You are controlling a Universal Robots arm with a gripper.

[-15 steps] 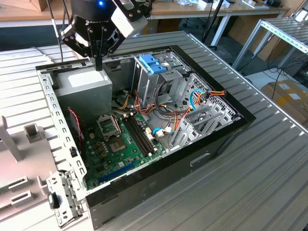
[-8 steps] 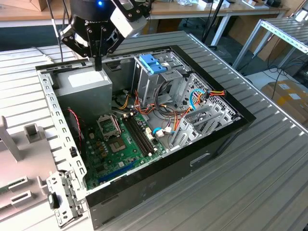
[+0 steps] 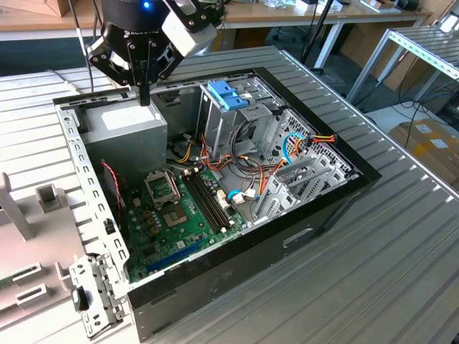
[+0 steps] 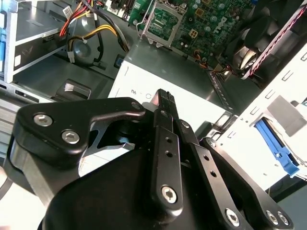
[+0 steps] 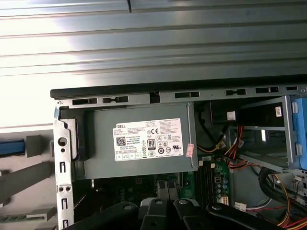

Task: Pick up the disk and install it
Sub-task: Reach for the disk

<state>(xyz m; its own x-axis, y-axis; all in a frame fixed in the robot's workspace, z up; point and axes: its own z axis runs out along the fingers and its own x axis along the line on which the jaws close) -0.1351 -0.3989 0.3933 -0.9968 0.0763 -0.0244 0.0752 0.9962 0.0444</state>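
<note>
the gripper [image 3: 145, 95] is hanging over the far corner of the open computer case [image 3: 237, 269], with its fingertips pointing down at the power supply [image 3: 133, 127]. its two fingers are closing tip against tip and are gripping nothing. in the second wrist view the tips are sitting just over the white sticker [image 4: 196, 111]; whether they are touching it cannot be told.

the disk [image 4: 274, 146] is lying outside the case, just beyond the perforated rear wall [image 4: 268, 98], and is showing its blue plastic rail. the first wrist view is showing that blue rail [image 5: 10, 146] among grey holder pieces, well apart from the gripper.

labels: the white sticker [image 5: 147, 140] on the power supply is carrying rows of small dark print, a barcode and round approval marks. a small pink tag [image 5: 190, 150] is sitting at its corner. a few letters are showing at the sticker's edge in the second wrist view, upside down and partly hidden.

inside the case, a green motherboard [image 3: 172, 215] is lying flat. red, yellow and orange cables [image 3: 315, 137] are trailing beside it, and a drive cage [image 3: 251, 118] with a blue latch [image 3: 228, 93] is standing upright.

surface and room: the case is resting on a ribbed metal table [image 3: 380, 279]. workbenches [image 3: 301, 16] and a cardboard box [image 3: 427, 143] are standing behind.
</note>
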